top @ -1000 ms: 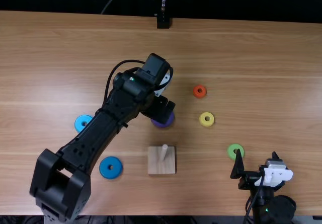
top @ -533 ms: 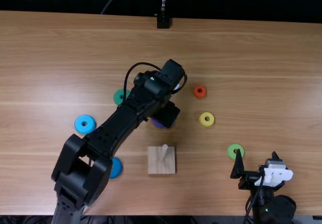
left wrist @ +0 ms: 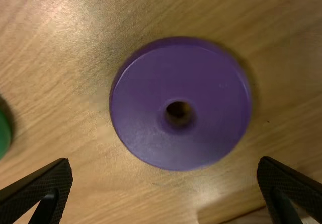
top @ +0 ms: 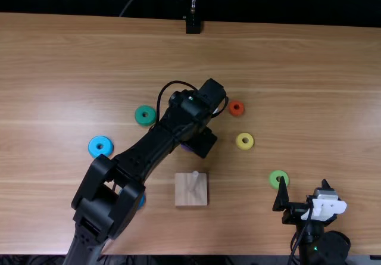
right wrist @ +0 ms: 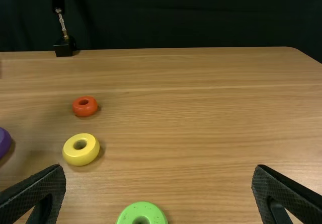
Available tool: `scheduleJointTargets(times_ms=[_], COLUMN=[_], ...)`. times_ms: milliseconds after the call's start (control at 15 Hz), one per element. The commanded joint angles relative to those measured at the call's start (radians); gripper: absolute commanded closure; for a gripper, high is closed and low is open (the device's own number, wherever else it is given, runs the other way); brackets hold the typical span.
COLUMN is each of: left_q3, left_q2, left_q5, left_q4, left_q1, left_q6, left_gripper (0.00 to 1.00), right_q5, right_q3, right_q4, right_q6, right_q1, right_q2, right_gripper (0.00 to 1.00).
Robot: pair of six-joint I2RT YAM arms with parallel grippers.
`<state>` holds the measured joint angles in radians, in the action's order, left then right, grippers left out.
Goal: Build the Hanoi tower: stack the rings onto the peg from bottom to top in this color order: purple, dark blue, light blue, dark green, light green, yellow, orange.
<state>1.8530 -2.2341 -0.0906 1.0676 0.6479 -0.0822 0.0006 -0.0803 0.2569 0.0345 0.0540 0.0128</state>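
Observation:
My left gripper (top: 201, 143) hangs over the purple ring (top: 185, 147), partly hiding it. In the left wrist view that gripper (left wrist: 164, 164) is open, with the purple ring (left wrist: 146, 118) flat on the wood beyond its fingertips. My right gripper (top: 303, 184) stands open at the near right; in the right wrist view nothing is between the fingers of this gripper (right wrist: 159, 168). The bare peg (top: 194, 178) rises from its square base (top: 182, 196). Dark blue (top: 141, 202), light blue (top: 94, 147), dark green (top: 139, 116), light green (top: 273, 179), yellow (top: 239, 140) and orange (top: 231, 108) rings lie apart.
The left arm's links cross above the table (top: 309, 68) and partly cover the dark blue ring. The peg base sits between the left arm and the right gripper. At the far edge stands a small black block (top: 193, 25) with a metal stem.
The left arm has swung right, its gripper shifting slightly right above the purple ring. This uncovered the dark green ring and covered much of the dark blue one. The right arm has kept still.

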Motion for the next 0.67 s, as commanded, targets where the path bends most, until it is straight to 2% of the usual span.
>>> scheduleJointTargets(times_ms=[0, 400, 467, 600], left_q3=[0.032, 0.037, 0.037, 0.04], left_q2=[-0.045, -0.085, -0.085, -0.101], left_q5=[-0.003, 0.002, 0.011, 0.052], left_q4=[-0.002, -0.007, -0.007, -0.007], left_q1=[0.007, 0.013, 0.013, 0.013], left_q6=[0.005, 0.005, 0.005, 0.005], left_gripper=[0.0, 0.0, 0.0, 0.0], right_q5=[0.031, 0.031, 0.029, 0.031], right_q3=[0.063, 0.063, 0.063, 0.063], right_q4=[0.061, 0.061, 0.061, 0.061], right_q6=[-0.005, -0.005, -0.005, -0.005], right_q1=[-0.008, -0.008, -0.008, -0.008], right_q2=[-0.013, -0.013, -0.013, -0.013], right_gripper=[0.0, 0.0, 0.0, 0.0])
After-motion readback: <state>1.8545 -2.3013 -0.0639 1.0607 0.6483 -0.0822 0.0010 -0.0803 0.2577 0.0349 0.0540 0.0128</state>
